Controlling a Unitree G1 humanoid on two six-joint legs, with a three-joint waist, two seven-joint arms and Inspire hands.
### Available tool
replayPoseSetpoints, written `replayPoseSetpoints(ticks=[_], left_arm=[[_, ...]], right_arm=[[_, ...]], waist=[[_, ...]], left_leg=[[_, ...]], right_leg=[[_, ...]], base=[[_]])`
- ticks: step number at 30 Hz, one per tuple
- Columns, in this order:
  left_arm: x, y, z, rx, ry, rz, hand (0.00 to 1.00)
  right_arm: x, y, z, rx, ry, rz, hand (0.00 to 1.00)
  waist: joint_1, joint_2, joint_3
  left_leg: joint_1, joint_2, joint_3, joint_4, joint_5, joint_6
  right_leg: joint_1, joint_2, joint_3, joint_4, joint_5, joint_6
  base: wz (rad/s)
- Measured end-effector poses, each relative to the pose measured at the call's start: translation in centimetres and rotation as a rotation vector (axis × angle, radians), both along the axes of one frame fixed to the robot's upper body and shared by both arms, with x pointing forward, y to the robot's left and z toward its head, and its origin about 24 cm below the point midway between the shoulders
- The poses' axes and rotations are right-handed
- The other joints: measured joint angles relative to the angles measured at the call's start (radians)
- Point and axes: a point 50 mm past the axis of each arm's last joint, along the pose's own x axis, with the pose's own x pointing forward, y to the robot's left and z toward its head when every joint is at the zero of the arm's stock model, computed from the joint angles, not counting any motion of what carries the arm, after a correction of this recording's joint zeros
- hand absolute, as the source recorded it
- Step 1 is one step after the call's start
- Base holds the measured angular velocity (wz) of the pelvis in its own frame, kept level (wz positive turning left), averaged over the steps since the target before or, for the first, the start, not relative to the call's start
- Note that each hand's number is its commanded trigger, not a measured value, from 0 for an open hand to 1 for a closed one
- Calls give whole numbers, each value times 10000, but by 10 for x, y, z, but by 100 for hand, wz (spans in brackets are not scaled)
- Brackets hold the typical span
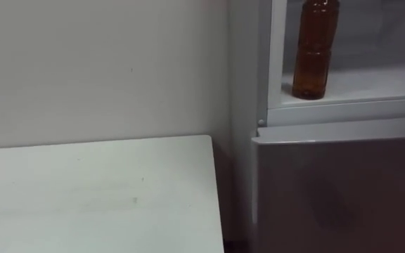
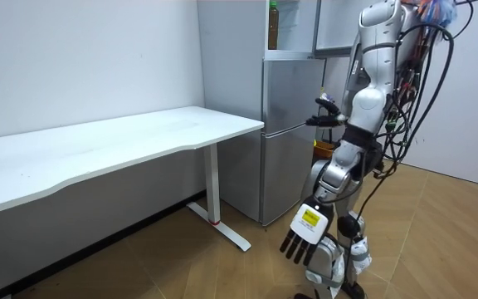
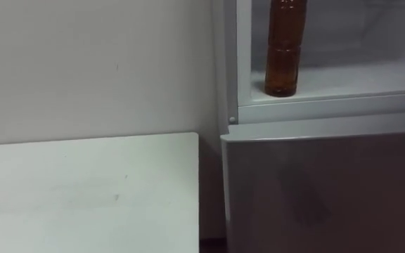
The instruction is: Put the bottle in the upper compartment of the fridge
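A brown bottle [image 1: 313, 53] stands upright at the front left of the white shelf [image 1: 371, 84] inside the open upper fridge, with no hand on it. In the room view the bottle [image 2: 273, 25] shows at the top of the fridge [image 2: 293, 133]. I stand facing the fridge. My right hand [image 2: 326, 112] is held out at waist height toward the lower fridge door, fingers spread, holding nothing. My left hand [image 2: 305, 237] hangs low beside my leg with straight fingers, also holding nothing.
The lower fridge door [image 1: 343, 190] is closed. A white table [image 1: 97, 197] stands against the wall just left of the fridge, separated by a narrow gap. The upper door [image 2: 334, 25] stands open near my head. Wooden floor lies behind me.
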Motion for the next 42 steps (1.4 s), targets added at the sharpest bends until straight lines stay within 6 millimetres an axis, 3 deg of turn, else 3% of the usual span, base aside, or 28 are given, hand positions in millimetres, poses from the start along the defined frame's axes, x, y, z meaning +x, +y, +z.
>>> replayPoseSetpoints(ticks=[4, 12, 19, 26, 29, 34, 41, 42], left_arm=[[1, 1, 1, 258, -151, 47, 0], [-15, 4, 2, 542, -25, 1535, 0], [-18, 13, 4, 990, -103, 2499, 0], [-23, 20, 7, 1178, -219, 3342, 0], [-25, 23, 8, 1293, -258, 3616, 0], [-20, 28, 10, 1416, -463, 3460, 0], [-20, 32, 12, 1568, -679, 3595, 0], [-20, 34, 13, 1643, -732, 3689, 0]], right_arm=[[-34, -3, -27, 293, 1733, -535, 0], [-103, -7, -60, 695, 5448, -1635, 0], [-131, -14, -67, 857, 7588, -2699, 0], [-130, -31, -62, 795, 8433, -3928, 0], [-119, -47, -53, 534, 8465, -4738, 0], [-93, -79, -29, 159, 8005, -6311, 0], [-74, -103, 5, -237, 7359, -7813, 0], [-72, -108, 11, -515, 7296, -7953, 0]], waist=[[-58, -148, 16], [-590, -179, 39], [-838, -274, 34], [-1049, -547, 76], [-1195, -590, 76], [-1432, -624, 83], [-1395, -671, 108], [-1415, -743, 82]], left_leg=[[-1, -19, -11, -9, -18, 7], [7, -66, -86, 11, -106, 50], [120, -76, -11, -63, -106, 57], [286, -93, 36, -226, -105, 54], [322, -131, 44, -248, -106, 58], [344, -198, 26, -334, -117, 90], [333, -258, 35, -463, -128, 101], [341, -266, 32, -496, -127, 100]], right_leg=[[11, -12, 19, -32, -5, 10], [65, -42, -56, -29, -60, 85], [56, -22, 74, 19, -66, 95], [133, -48, 189, 12, -101, 116], [133, -48, 192, 20, -120, 137], [135, -69, 166, 0, -156, 196], [-26, -102, 247, 160, -310, 232], [-31, -106, 244, 157, -328, 235]], base=[[0], [3], [-5], [-4], [0], [0], [0], [0]])
